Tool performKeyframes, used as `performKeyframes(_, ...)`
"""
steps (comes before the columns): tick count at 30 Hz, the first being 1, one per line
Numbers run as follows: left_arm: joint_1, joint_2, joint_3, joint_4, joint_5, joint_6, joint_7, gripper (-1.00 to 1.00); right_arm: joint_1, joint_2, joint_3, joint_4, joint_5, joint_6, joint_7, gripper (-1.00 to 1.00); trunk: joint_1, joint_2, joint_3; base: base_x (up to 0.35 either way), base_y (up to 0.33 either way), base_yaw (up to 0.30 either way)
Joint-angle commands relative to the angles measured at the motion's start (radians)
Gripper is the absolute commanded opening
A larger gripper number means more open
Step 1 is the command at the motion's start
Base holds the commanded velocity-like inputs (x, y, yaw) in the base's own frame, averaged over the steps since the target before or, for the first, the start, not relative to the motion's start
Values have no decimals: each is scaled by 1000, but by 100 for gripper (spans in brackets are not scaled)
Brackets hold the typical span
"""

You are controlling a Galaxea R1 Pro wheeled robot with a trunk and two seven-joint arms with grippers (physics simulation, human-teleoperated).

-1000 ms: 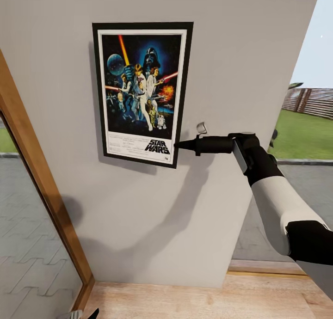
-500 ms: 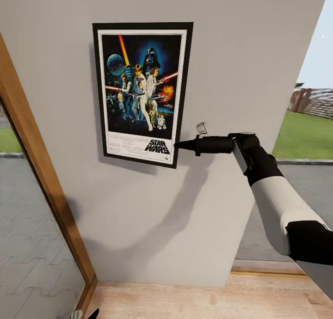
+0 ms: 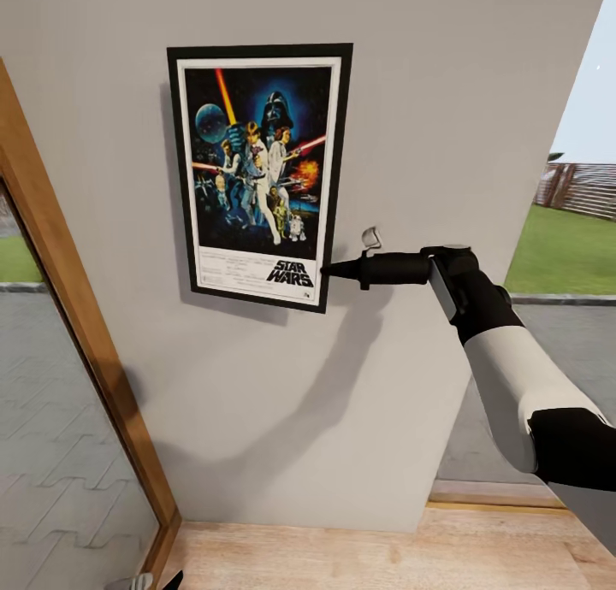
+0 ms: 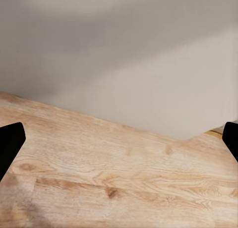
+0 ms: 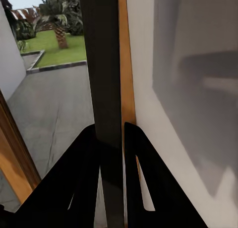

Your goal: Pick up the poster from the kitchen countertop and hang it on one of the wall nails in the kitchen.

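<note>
The poster (image 3: 259, 173) is held in front of the pale grey wall (image 3: 445, 103), slightly tilted, upper centre of the head view. The right gripper (image 3: 329, 270) is reaching in from 3 o'clock, its fingers (image 5: 130, 153) closed on the poster's black frame edge near the lower right corner. The left gripper (image 4: 119, 139) is spreading its fingers wide with nothing between them above the wooden floor (image 4: 99, 173).

Soft even daylight, blurred arm shadow on the grey wall (image 3: 445, 103), slightly smeary low-resolution renders.
</note>
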Motion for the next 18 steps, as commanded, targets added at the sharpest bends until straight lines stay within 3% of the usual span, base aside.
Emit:
performKeyframes(1, -1, 0, -5, 2, 10, -2, -5, 100, -1, -1, 4, 0, -8, 12, 0, -100, 1, -2, -2, 0, 0, 0)
performKeyframes(12, -1, 0, -5, 2, 10, -2, -5, 100, -1, -1, 4, 0, -8, 12, 0, -100, 1, -2, -2, 0, 0, 0)
performKeyframes(18, 34, -9, -7, 3, 9, -12, -2, 100, -13, -20, -2, -9, -12, 24, 5, -100, 1, -2, -2, 0, 0, 0)
